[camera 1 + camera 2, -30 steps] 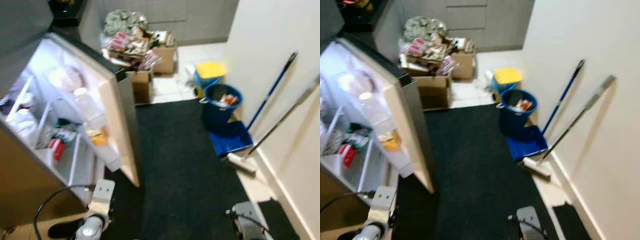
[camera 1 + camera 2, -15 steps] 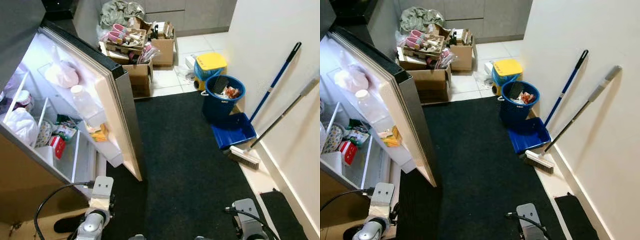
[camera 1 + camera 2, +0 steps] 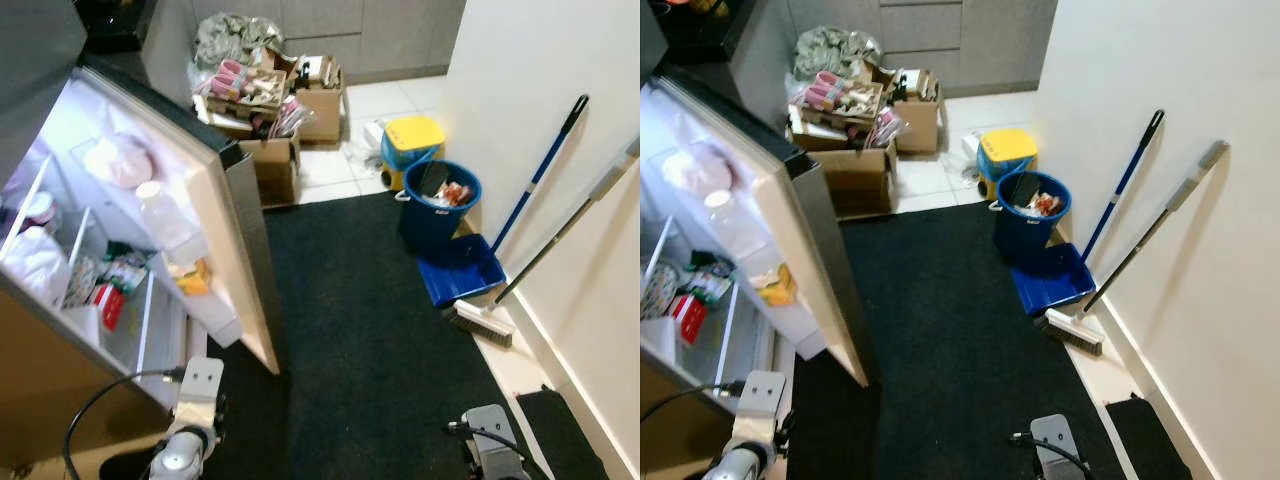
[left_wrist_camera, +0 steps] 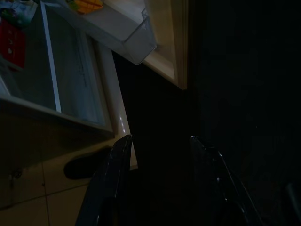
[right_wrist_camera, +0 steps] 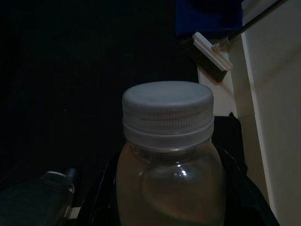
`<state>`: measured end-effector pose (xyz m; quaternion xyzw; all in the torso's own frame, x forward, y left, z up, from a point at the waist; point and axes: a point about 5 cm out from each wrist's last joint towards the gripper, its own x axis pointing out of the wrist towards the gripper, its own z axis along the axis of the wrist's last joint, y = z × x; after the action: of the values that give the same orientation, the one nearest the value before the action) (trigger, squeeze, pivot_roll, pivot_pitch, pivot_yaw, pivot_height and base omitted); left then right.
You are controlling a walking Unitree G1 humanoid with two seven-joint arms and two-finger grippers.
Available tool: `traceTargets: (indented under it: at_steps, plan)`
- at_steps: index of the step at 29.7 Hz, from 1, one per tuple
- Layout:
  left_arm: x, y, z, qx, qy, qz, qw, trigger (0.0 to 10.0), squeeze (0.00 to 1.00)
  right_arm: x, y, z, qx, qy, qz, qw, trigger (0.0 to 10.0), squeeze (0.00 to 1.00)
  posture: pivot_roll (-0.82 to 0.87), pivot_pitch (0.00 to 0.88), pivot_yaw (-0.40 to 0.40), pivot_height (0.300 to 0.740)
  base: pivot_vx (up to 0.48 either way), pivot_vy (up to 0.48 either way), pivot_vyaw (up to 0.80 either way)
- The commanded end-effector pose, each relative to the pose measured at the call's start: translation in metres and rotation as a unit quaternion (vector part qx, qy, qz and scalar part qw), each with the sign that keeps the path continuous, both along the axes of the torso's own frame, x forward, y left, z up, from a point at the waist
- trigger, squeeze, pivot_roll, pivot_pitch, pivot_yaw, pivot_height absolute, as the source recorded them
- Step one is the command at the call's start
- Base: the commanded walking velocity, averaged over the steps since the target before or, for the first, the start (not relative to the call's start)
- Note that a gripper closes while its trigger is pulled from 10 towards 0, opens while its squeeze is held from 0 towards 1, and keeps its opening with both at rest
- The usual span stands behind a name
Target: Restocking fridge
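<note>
Nothing has shifted but the camera. Right gripper (image 5: 167, 188) down low, still clamped on a clear plastic bottle (image 5: 168, 160) with ribbed white cap; left gripper (image 4: 160, 150) hangs apart beside the open fridge door (image 3: 215, 215), above dark carpet (image 3: 370, 300).

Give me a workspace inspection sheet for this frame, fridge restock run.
Surface: black mat, pale tiles beyond.
Job's things: fridge door open, shelves lit and part stocked; white-capped bottle of pale liquid.
Clutter: stuffed cardboard boxes; blue bin with rubbish; yellow-lidded bucket.
Grippers: left gripper open, low by the door; right gripper shut on the bottle.
Cables: black cable looping at left arm.
Surroundings: broom, blue dustpan against right wall.
</note>
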<state>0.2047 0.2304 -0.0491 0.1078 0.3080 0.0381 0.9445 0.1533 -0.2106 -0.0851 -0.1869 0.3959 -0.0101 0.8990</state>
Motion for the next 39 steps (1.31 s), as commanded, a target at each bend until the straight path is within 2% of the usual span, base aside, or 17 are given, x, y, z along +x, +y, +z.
traceTargets:
  at_steps: [1,16,23,25,29,31,34,39]
  plan:
    - [-0.004,-0.001,-0.003,-0.001,0.006,0.002,1.000,10.0,0.00,0.001,0.000,0.001,0.001,-0.006,-0.003,1.000,10.0,0.00,0.00,0.078,-0.010,0.740,0.390,0.000,0.00]
    - [-0.004,0.002,-0.003,0.005,0.005,0.009,1.000,10.0,0.00,0.001,0.001,0.001,0.001,-0.006,-0.003,1.000,10.0,0.00,0.01,0.078,-0.008,0.740,0.364,0.000,0.00]
    - [-0.004,0.003,-0.002,0.008,0.001,0.015,1.000,10.0,0.00,0.001,0.001,0.001,0.001,-0.006,-0.003,1.000,10.0,0.00,0.01,0.077,-0.008,0.740,0.000,0.000,0.00]
    - [-0.006,0.009,0.000,0.036,-0.010,0.034,0.999,10.0,0.00,0.001,0.001,0.001,0.001,-0.007,-0.003,1.000,10.0,0.00,0.00,0.077,-0.003,0.740,0.000,0.000,0.00]
    - [-0.008,0.016,0.002,0.062,-0.021,0.059,0.996,10.0,0.00,0.001,0.001,0.001,0.001,-0.007,-0.004,1.000,10.0,0.00,0.00,0.076,-0.003,0.740,0.000,0.000,0.00]
    - [-0.013,0.025,0.004,0.084,-0.028,0.092,0.992,10.0,0.00,0.001,0.000,0.001,0.001,-0.007,-0.003,1.000,10.0,0.00,0.01,0.076,-0.002,0.740,0.000,0.000,0.00]
    - [-0.015,0.027,0.004,0.089,-0.030,0.104,0.990,10.0,0.00,0.001,0.000,0.001,0.001,-0.007,-0.003,1.000,10.0,0.00,0.01,0.075,-0.003,0.740,0.000,0.000,0.00]
    - [-0.014,0.044,0.014,0.127,-0.047,0.183,0.974,10.0,0.00,0.002,0.000,0.001,0.000,-0.006,-0.002,1.000,10.0,0.00,0.01,0.072,-0.006,0.740,0.000,0.000,0.00]
